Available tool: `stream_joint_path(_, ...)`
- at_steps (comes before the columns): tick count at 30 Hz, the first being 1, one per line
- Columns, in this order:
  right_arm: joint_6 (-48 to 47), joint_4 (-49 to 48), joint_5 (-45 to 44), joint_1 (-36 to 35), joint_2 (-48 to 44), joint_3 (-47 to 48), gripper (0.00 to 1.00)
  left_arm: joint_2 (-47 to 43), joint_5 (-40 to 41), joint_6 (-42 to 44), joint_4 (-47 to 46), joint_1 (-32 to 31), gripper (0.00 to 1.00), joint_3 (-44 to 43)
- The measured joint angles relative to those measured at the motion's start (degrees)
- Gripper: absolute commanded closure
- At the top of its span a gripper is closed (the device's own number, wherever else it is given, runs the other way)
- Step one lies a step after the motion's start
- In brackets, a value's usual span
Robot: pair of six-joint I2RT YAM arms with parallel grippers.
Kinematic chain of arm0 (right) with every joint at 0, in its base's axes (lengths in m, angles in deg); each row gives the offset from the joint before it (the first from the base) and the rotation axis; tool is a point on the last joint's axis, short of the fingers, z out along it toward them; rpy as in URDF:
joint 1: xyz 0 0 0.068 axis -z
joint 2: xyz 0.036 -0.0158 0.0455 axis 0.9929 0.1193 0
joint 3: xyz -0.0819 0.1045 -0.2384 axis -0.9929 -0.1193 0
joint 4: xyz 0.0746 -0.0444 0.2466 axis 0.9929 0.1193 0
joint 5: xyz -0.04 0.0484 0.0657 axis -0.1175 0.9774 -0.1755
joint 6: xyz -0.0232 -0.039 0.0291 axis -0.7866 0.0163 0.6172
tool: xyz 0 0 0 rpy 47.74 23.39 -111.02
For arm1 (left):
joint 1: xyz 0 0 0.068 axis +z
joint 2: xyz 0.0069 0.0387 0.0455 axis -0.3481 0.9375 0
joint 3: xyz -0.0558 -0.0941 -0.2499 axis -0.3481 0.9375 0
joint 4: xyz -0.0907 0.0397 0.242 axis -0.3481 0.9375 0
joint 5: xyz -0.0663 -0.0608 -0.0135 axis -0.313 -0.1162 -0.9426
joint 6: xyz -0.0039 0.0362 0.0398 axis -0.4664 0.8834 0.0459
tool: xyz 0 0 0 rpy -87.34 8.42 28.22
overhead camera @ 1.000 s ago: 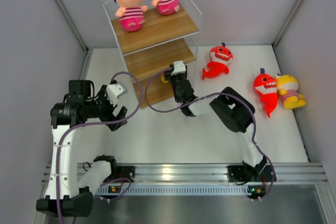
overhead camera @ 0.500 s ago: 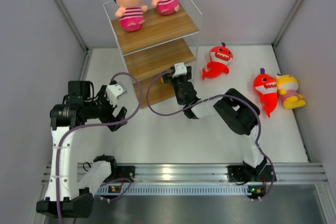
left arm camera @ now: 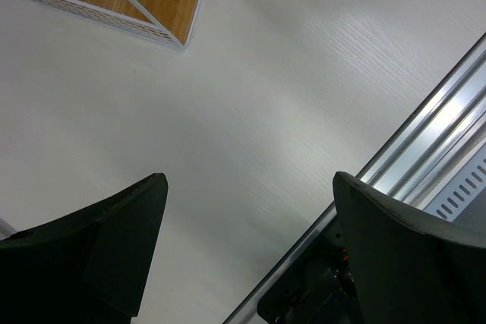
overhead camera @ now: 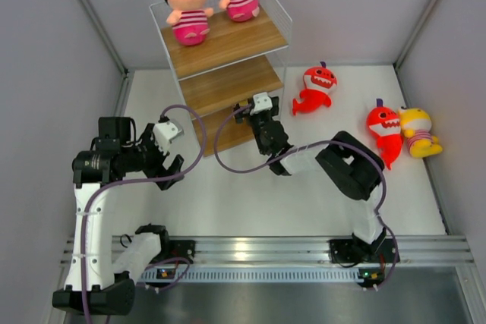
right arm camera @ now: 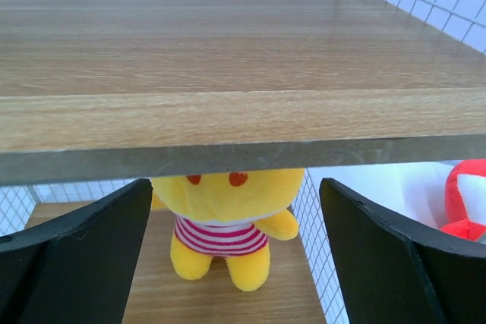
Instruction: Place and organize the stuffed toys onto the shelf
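The shelf (overhead camera: pixel 228 43) is seen in the upper centre of the top view, with the two boy dolls (overhead camera: pixel 209 1) seated side by side on its top board. In the right wrist view a yellow doll (right arm camera: pixel 228 221) is shown standing upright on the lowest board, under the edge of the middle board. The right gripper (right arm camera: pixel 235 184) is held at the front of that tier with its fingers spread wide. The doll is framed between them but not touched, so nothing is pinched. The left gripper (left arm camera: pixel 249 180) is likewise spread and empty, and it is held over bare table (overhead camera: pixel 228 202) at the left of the frame, near the shelf's lower left corner. Three toys are left on the table, all to the right: the nearer red shark (overhead camera: pixel 315 89) just beside the shelf's right side, and the other red shark (overhead camera: pixel 383 134) touching a second yellow doll (overhead camera: pixel 418 133) at the far right. The next pick is judged to fall to the right arm, since every loose toy lies on its side. The nearer shark lies up and to the right of the right gripper, and its long axis runs from upper right, at the head, to lower left, at the tail. A grasp across that diagonal would be called for once the fingers are drawn clear of the shelf.
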Motion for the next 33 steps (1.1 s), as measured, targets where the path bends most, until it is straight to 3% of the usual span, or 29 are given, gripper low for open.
stream_joint_path(7, 1.6, 1.7, 0.9, -1.2, -6.2, -6.3, 0.07, 0.0, 0.0, 0.0, 0.0, 0.0, 0.04, 0.0)
stream_joint_path(11, 4.0, 10.8, 1.3, -2.5, -12.4, -8.9, 0.04, 0.0, 0.0, 0.0, 0.0, 0.0, 0.04, 0.0)
stream_joint_path(22, 14.0, 55.7, 9.1, -3.8, -35.9, -8.9, 0.07, 0.0, 0.0, 0.7, 0.0, 0.0, 0.04, 0.0)
stream_joint_path(33, 7.4, 101.3, 26.7, -2.3, -46.4, 11.5, 0.03, 0.0, 0.7, 0.7, 0.0, 0.0, 0.04, 0.2)
